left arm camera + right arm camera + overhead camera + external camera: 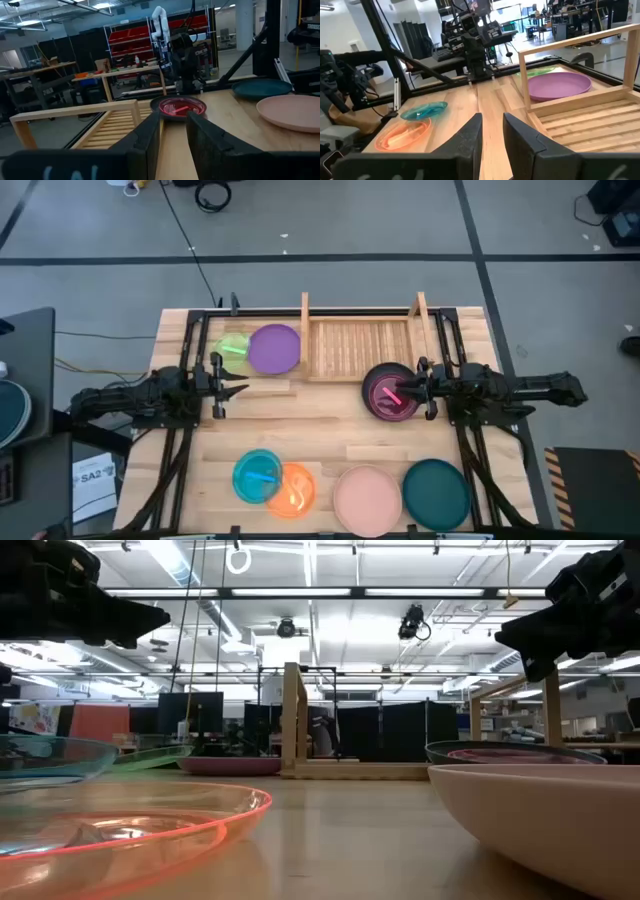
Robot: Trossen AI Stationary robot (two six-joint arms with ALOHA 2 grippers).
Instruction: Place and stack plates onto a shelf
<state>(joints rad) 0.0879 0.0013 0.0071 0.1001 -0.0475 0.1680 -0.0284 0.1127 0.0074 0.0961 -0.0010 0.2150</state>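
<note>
The wooden slatted shelf (360, 345) stands at the table's far edge. To its left a purple plate (274, 348) lies partly over a translucent green plate (230, 348). In front of the shelf's right part, a black plate (372, 385) holds a red plate (390, 395) with a pink utensil in it. Blue (255, 476), orange (295, 490), pink (367, 500) and teal (436, 493) plates lie along the near edge. My left gripper (228, 388) hovers open at mid-left. My right gripper (418, 390) hovers open over the black plate's right rim. Nothing is between the fingers of either.
Utensils lie in the blue and orange plates. In the low view both grippers (150, 615) (510, 640) hang well above the tabletop. Bare planks stretch between the two grippers and in front of the shelf. The arms' black frames run along both table sides.
</note>
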